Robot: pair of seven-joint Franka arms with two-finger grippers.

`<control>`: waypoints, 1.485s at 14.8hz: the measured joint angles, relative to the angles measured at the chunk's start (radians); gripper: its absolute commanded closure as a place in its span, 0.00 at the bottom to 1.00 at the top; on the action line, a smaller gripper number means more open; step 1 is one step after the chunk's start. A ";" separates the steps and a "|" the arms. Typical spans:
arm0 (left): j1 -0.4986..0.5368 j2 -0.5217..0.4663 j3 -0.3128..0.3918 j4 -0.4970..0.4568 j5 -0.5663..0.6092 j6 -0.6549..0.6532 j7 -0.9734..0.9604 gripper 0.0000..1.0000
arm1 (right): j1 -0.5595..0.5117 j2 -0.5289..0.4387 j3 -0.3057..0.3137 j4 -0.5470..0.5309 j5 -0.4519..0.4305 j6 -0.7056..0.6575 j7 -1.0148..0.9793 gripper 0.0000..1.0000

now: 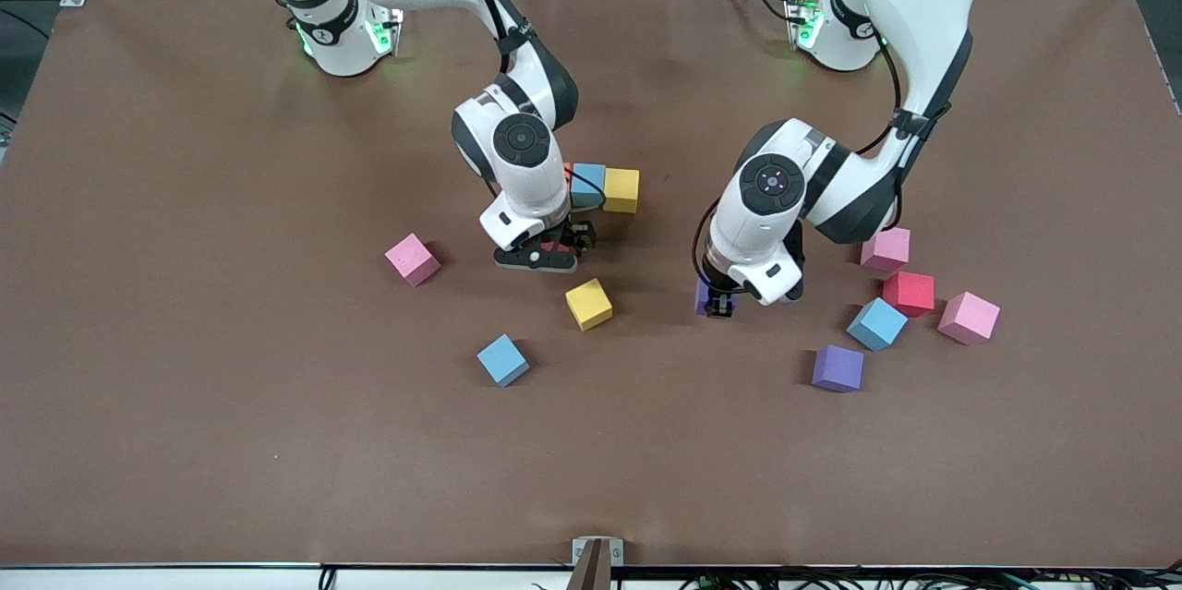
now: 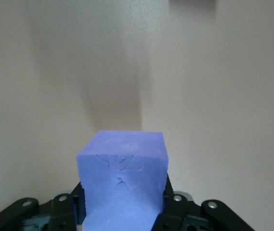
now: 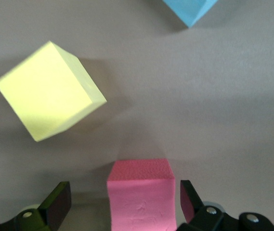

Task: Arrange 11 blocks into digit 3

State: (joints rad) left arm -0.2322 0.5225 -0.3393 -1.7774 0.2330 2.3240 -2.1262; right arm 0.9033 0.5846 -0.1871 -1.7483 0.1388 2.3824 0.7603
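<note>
Loose blocks near the left arm's end: a pink block point(image 1: 886, 248), a red block point(image 1: 909, 293), a second pink block point(image 1: 969, 318), a blue block point(image 1: 876, 323) and a purple block point(image 1: 838, 368) lie close together on the brown table point(image 1: 231, 433); the red one touches the blue one at a corner.
Loose blocks near the middle: a yellow block point(image 1: 588, 304) lies just nearer the front camera than the right gripper, and another blue block point(image 1: 502, 359) lies nearer still.
Stray pink block: a third pink block point(image 1: 412, 258) lies alone toward the right arm's end.
Started row: a blue block point(image 1: 588, 184) and a yellow block point(image 1: 621, 190) sit touching side by side, with an orange-red edge showing beside the blue one, mostly hidden by the right arm.
Left gripper point(image 1: 718, 304): points down over bare table at mid-table, fingers clamped on a purple block point(image 2: 122, 178).
Right gripper point(image 1: 554, 250): low at the table just nearer the front camera than the row, fingers spread wide on either side of a red block point(image 3: 140, 195) without touching it.
Containers: none in sight.
</note>
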 measured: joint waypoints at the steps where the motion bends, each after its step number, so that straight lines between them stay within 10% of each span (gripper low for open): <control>1: -0.001 0.001 0.000 0.000 0.000 0.001 -0.002 0.45 | -0.003 0.000 -0.001 0.012 0.000 -0.002 0.000 0.00; 12: -0.164 0.066 -0.001 -0.011 0.000 0.025 -0.173 0.44 | -0.039 0.057 -0.005 0.149 0.054 -0.143 0.484 0.00; 22: -0.171 0.081 0.001 -0.026 0.002 0.083 -0.216 0.44 | -0.074 0.020 -0.165 0.158 0.041 -0.321 0.453 0.00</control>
State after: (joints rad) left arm -0.4034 0.6032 -0.3384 -1.8038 0.2347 2.4066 -2.3426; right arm 0.8296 0.6047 -0.3518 -1.5908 0.1800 2.0612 1.2132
